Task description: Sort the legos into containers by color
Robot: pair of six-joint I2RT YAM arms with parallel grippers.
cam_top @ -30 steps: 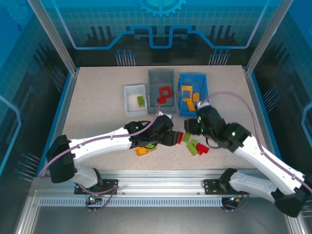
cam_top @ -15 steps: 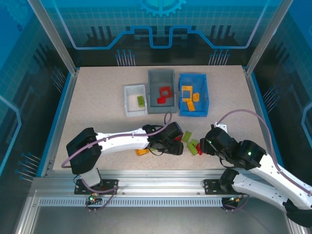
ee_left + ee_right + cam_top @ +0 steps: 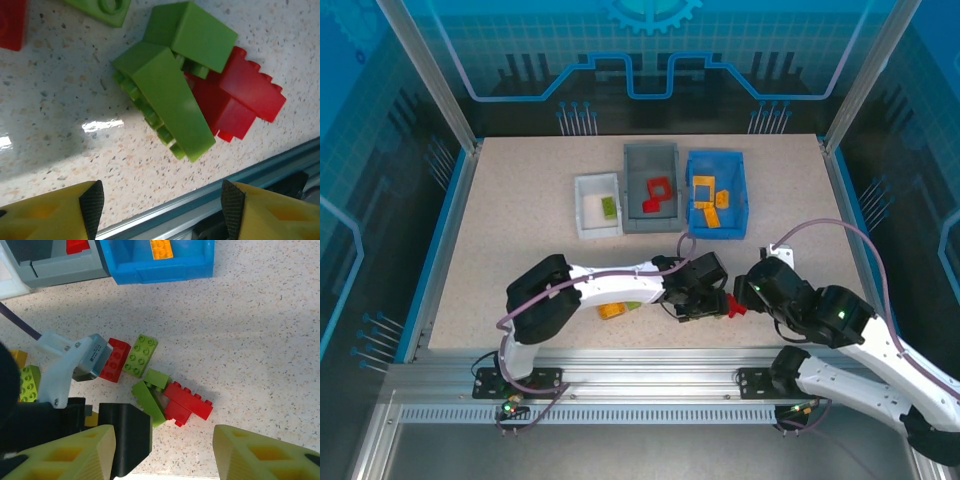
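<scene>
Speckled bench (image 3: 520, 200), with the white bin (image 3: 582, 205), grey bin (image 3: 650, 158) and blue bin (image 3: 715, 160) in a row at the back. Loose legos (image 3: 165, 105) lie near the front edge; the left gripper (image 3: 162, 205) and right gripper (image 3: 162, 440) both hover over them, jaws spread, holding nothing.

Ground: tabletop (image 3: 55, 100), speckled stone-look laminate, smooth, semi-gloss, with glare at 9 o'clock of the green sloped bricks (image 3: 167, 107). These and the red bricks (image 3: 242, 100) at their 3 o'clock: glossy moulded plastic. The blue bin (image 3: 160, 267) and grey bin (image 3: 60, 267): smooth satin plastic. On the left gripper (image 3: 162, 207), fingers (image 3: 45, 215) of matt yellow plastic with black rubbery pads (image 3: 92, 205). The frame rail (image 3: 650, 385): brushed metal.
</scene>
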